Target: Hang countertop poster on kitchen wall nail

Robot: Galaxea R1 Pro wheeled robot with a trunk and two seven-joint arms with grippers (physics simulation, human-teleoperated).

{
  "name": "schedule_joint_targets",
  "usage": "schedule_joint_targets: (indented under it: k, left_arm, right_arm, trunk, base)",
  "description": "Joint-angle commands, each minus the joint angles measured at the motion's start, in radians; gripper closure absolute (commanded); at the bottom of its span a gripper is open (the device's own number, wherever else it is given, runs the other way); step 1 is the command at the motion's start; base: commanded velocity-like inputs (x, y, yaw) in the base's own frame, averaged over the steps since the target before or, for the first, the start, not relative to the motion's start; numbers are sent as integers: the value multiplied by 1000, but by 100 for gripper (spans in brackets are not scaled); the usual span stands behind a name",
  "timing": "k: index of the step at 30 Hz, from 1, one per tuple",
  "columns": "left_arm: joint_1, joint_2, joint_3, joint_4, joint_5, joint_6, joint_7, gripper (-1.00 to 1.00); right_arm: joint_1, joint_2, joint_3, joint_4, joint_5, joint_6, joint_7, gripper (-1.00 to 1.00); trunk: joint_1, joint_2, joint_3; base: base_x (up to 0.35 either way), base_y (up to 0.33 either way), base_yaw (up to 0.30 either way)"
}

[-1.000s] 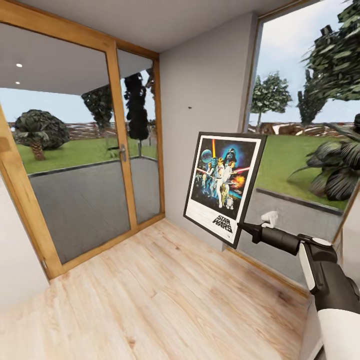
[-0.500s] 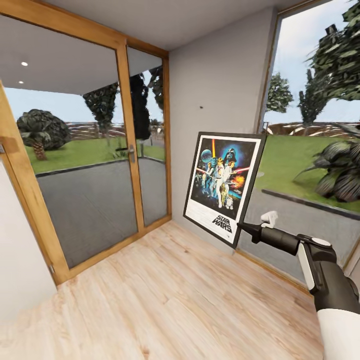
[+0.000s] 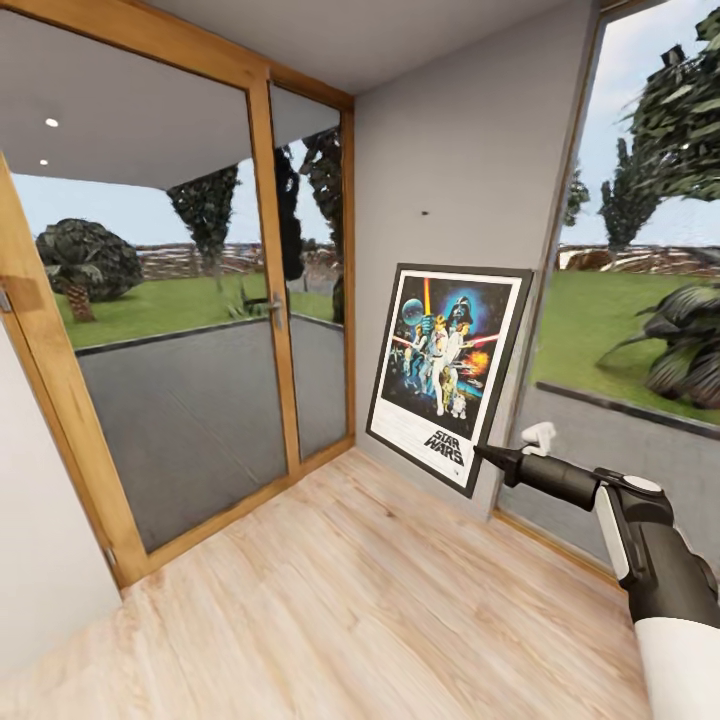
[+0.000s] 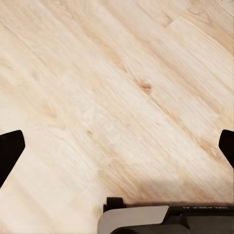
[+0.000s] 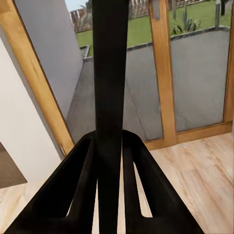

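The Star Wars poster (image 3: 445, 370) hangs upright in the air at the middle right of the head view, tilted a little, in front of the pale grey wall. My right gripper (image 3: 484, 455) is shut on its lower right frame edge; the right wrist view shows that black frame edge (image 5: 111, 97) clamped between the fingers (image 5: 73, 185). A tiny dark wall nail (image 3: 424, 213) shows as a dot on the wall, above the poster's top. In the left wrist view my left gripper (image 4: 117, 146) is open over bare wooden floor, its fingertips (image 4: 9, 148) far apart. The countertop is out of view.
A wooden-framed glass door (image 3: 200, 330) fills the left, a narrow grey wall strip (image 3: 470, 150) stands between it and a large window (image 3: 650, 250) at the right. Pale wood floor (image 3: 350, 600) stretches in front. A white wall corner (image 3: 40, 540) is close at the lower left.
The camera has turned and moved: door, wall and nail have slid to the right in the picture. The poster and right arm keep the same place in view.
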Motion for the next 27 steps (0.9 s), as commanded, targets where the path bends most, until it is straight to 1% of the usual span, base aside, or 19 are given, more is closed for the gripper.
schedule_joint_targets:
  k: [1,6,10,14,19,27]
  left_arm:
    - [0,0,3,0,1,-1,-6,-100]
    - [0,0,3,1,1,-1,-6,-100]
    - [0,0,3,1,1,-1,-6,-100]
    - [0,0,3,1,1,-1,-6,-100]
    - [0,0,3,1,1,-1,-6,-100]
    - [0,0,3,1,1,-1,-6,-100]
  right_arm:
    - [-1,0,-2,0,-2,10,6,100]
    - [-1,1,0,0,-2,10,6,100]
    - [-1,-1,17,-1,-2,10,6,100]
    - [-1,-1,24,-2,-2,10,6,100]
    - [-1,-1,26,-2,-2,10,6,100]
    - [-1,-1,26,-2,-2,10,6,100]
  trunk:
    - [1,0,0]
    - [1,0,0]
    - [1,0,0]
    - [1,0,0]
    - [1,0,1]
    - [1,0,4]
  base:
    - [248,273,0]
    - [248,273,0]
    - [248,273,-3]
    - [248,273,-72]
    - [248,273,-187]
    - [248,274,-248]
